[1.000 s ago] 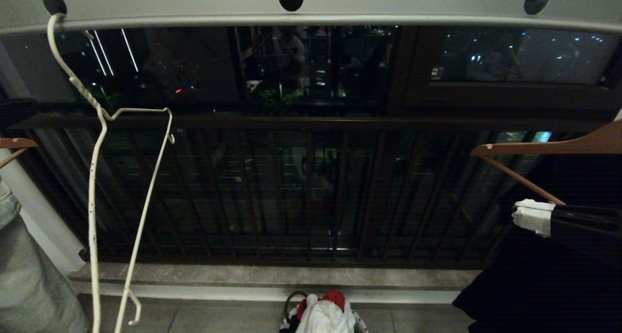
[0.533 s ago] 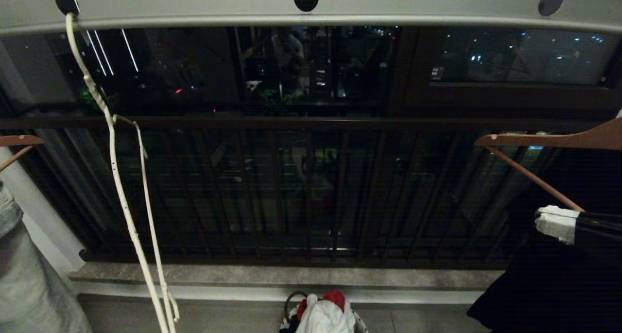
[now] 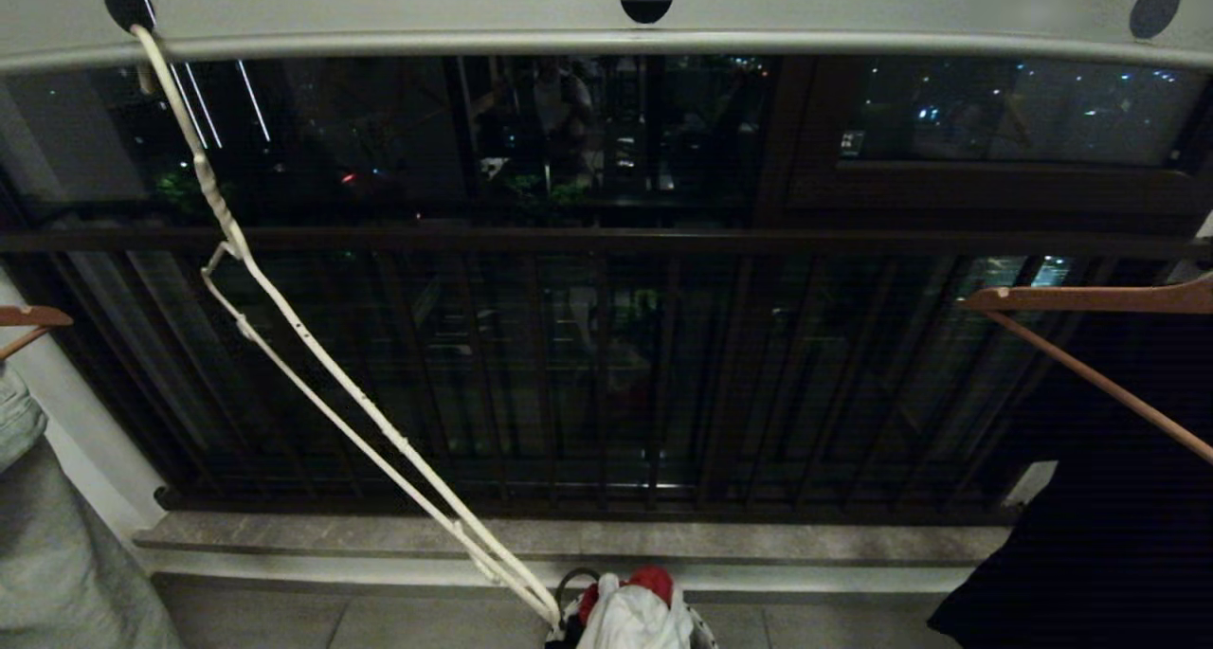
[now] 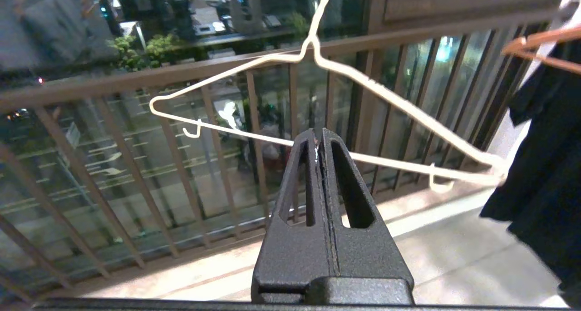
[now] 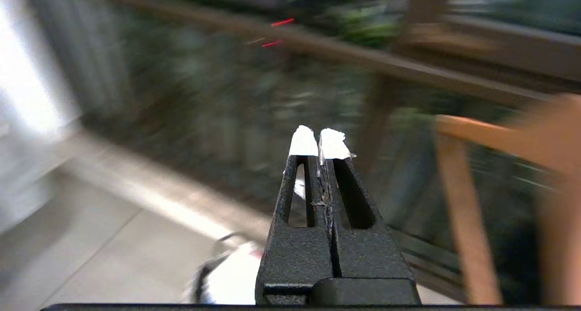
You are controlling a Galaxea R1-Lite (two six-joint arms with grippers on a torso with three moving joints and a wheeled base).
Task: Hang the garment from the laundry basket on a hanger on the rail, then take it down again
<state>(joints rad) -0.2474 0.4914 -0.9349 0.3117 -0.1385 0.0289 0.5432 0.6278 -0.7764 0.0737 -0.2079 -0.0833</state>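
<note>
Your left pincer [image 4: 319, 140] is clenched empty before the hanger [image 4: 363, 86] on the rail [image 3: 379, 9]; right pincer [image 5: 317, 140] clenched too.

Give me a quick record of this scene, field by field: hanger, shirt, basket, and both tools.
hanger: white wire, hooked in a rail hole, bare, slanting toward the basket
shirt: white, in the basket beside a red cloth
basket: on the floor at the bottom edge
left tool: shut, empty, facing the hanger
right tool: shut, empty
</note>
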